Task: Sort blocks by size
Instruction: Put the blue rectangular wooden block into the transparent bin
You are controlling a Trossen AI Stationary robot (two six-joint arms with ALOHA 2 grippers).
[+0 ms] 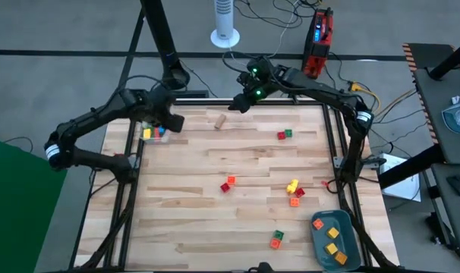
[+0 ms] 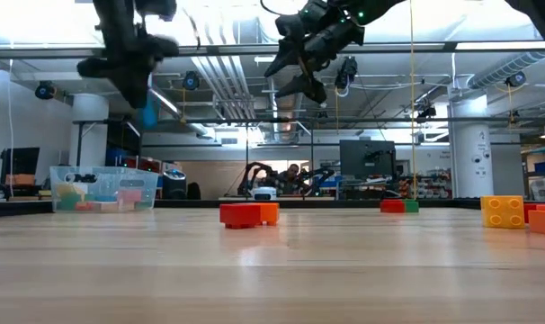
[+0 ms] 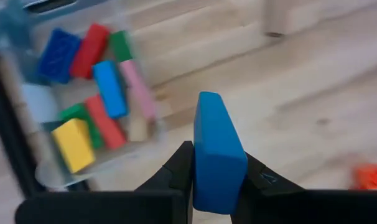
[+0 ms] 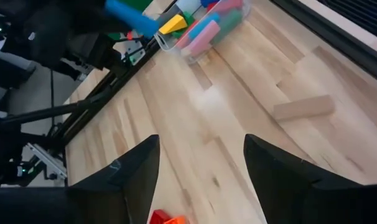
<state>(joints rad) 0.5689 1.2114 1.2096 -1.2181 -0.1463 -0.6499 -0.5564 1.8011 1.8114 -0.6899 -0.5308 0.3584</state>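
While the left gripper (image 3: pixel 214 180) hangs above the table's far-left corner, it's clamped on a blue bar (image 3: pixel 217 151), just beside the clear box (image 3: pixel 42 177). Box holds long bars: blue, red, green, pink, yellow.

Right gripper (image 4: pixel 201 168) is up in the air over the far edge, near the middle, fingers apart, nothing between them. A plain wooden block (image 1: pixel 220 120) lies on the table just near of it.

Loose blocks on the table (image 1: pixel 184 220):
- red/green pair (image 1: pixel 284 134) far right
- red/orange pair (image 1: pixel 228 183) centre
- yellow one (image 1: pixel 292 185) with red and orange ones touching or just beside it, right of centre
- green/orange pair (image 1: pixel 277 239) near edge, right of centre

Tray (image 1: pixel 353 250) sits at the near-right corner with several small orange and yellow cubes in it.

Low view: red/orange pair (image 2: pixel 249 213) mid-table, yellow block (image 2: pixel 503 211) at right, box (image 2: pixel 102 188) at far left, both grippers well above the surface.
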